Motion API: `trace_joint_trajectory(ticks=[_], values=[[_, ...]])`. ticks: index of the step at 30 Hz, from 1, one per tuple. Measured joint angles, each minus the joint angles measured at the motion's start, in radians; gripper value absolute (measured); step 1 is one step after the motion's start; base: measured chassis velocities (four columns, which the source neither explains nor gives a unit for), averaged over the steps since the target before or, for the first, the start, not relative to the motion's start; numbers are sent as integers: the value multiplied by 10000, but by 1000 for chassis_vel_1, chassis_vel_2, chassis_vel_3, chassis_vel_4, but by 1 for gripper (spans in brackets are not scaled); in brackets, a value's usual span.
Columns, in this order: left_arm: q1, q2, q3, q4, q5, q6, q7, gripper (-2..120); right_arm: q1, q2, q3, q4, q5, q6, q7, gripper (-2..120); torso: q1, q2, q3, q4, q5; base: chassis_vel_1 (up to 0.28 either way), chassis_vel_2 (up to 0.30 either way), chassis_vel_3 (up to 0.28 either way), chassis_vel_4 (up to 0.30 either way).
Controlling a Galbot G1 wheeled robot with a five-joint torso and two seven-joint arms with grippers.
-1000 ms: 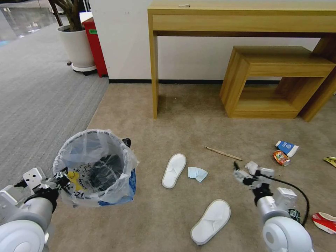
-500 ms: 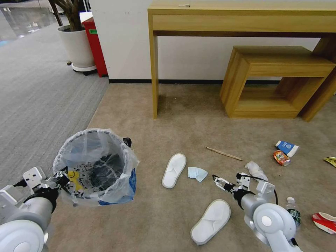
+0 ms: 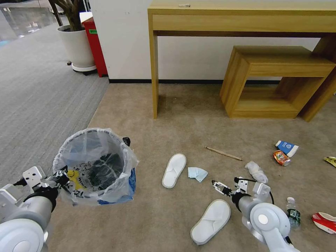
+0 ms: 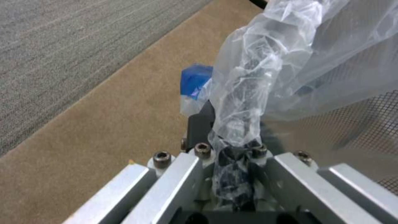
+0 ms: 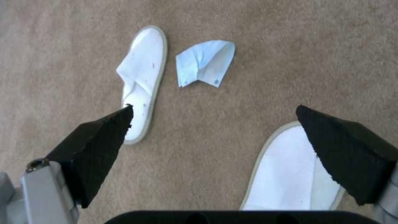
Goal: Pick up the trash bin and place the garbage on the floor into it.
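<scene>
Black rubber pads tip the right claw (image 3: 225,184), which hangs spread wide and empty over the beige floor (image 3: 182,126), low between the two white slippers: the far slipper (image 5: 143,81) ahead and the near slipper (image 5: 292,174) under one pad. The wide spread likely suits a grab at a broad, flat piece of garbage. A folded pale blue paper (image 5: 205,62) lies just beside the far slipper.

The left claw (image 3: 59,178) is clamped on the near rim of the trash bin (image 3: 94,164), pinching the crinkled clear liner (image 4: 244,102) against the mesh wall; held this way, the bin sits within reach of the working arm, though whether it rests on the carpet or hangs just above cannot be told.

Farther right lie a wooden stick (image 3: 223,153), a tissue wad (image 3: 256,170), a crushed orange can (image 3: 281,157) touching a blue-white cup (image 3: 287,147), a small bottle (image 3: 291,211), a red-white cup (image 3: 323,222) and a yellow wrapper (image 3: 330,160). Nothing lies between claw and slippers. A wooden bench (image 3: 245,17) stands at the wall, well apart.
</scene>
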Motion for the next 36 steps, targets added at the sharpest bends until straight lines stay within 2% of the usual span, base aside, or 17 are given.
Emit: trace_joint_trajectory(ticks=[7, 13, 25, 36], values=[[-7, 34, -4, 35, -7, 0, 19, 1, -36, 9, -59, 30, -126, -81, 177, 100, 0, 0, 0, 0, 0, 0, 0, 0, 0], [-10, 55, 18, 46, -10, 0, 25, 1, -87, -15, -362, -435, -208, -293, 705, 100, 0, 0, 0, 0, 0, 0, 0, 0, 0], [-24, 104, 35, 62, 9, 0, 25, 1, 123, 137, -1182, -1565, -840, -316, 821, 100, 0, 0, 0, 0, 1, 0, 0, 0, 0], [-43, 56, 47, 117, 47, 0, 24, 1, 317, 151, -1217, -2016, -1050, -241, 833, 100, 0, 0, 0, 0, 0, 0, 0, 0, 0]])
